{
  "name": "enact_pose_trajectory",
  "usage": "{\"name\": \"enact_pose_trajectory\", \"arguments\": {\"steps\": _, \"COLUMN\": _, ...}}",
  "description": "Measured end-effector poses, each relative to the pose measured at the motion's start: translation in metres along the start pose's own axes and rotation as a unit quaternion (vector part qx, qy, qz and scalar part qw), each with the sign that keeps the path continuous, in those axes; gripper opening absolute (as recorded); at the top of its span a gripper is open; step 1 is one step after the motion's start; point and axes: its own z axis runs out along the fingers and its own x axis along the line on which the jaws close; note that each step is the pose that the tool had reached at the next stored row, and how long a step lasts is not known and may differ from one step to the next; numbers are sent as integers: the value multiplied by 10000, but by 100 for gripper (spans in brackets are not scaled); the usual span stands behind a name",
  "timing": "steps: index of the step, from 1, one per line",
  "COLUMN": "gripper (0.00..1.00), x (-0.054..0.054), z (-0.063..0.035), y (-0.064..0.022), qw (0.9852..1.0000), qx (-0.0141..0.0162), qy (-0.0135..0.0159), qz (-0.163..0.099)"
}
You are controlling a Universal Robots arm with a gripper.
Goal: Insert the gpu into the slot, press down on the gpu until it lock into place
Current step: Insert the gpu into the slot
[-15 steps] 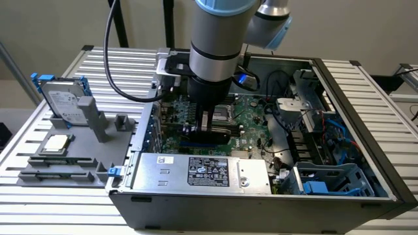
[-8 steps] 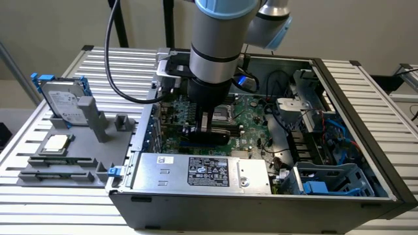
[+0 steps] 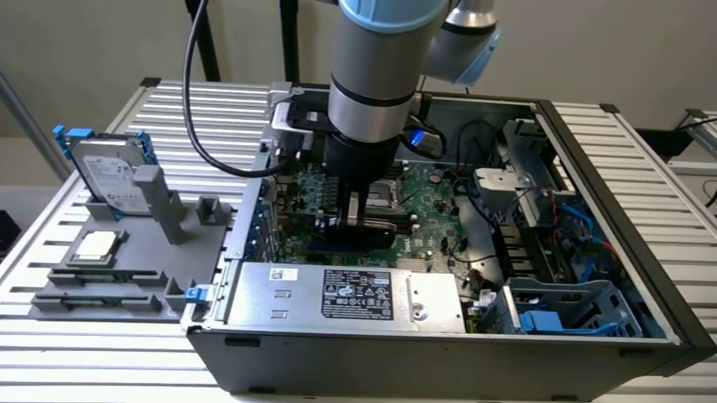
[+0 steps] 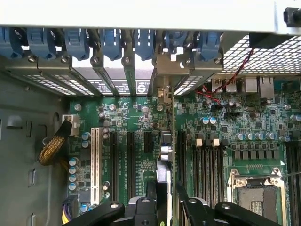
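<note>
Slatted metal desk (image 3: 90, 353) carries an open grey computer case (image 3: 448, 361), into which a Universal Robots arm (image 3: 375, 84) reaches straight down. Its pincer (image 3: 361, 217) is clenched on the gpu (image 4: 163, 176), which stands on edge above the green motherboard (image 3: 442, 206), near the case's centre. In the wrist view the black fingers (image 4: 149, 190) flank the thin card on both sides, and the card's far end reaches toward the row of blue latches (image 4: 110, 40) on the case wall. The slot (image 3: 349, 247) shows as a dark blue strip directly under the card, at six o'clock from the pincer in the exterior view (whether the card is fully seated cannot be told). A grey labelled power-supply box (image 3: 280, 294) lies further on at six o'clock, against the case's near wall. The square silver processor socket (image 4: 256, 197) sits beside black memory strips (image 4: 207, 162), apart from the card. At nine o'clock of the case, a grey tray (image 3: 146, 290) holds a hard drive (image 3: 107, 172) and a processor chip (image 3: 96, 245).
</note>
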Motion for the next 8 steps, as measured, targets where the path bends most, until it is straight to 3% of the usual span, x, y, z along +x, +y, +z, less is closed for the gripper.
{"name": "enact_pose_trajectory", "arguments": {"steps": 8, "gripper": 26, "x": -1, "z": 1, "y": 5, "qw": 10000, "qx": -1, "qy": 31, "qz": -38}}
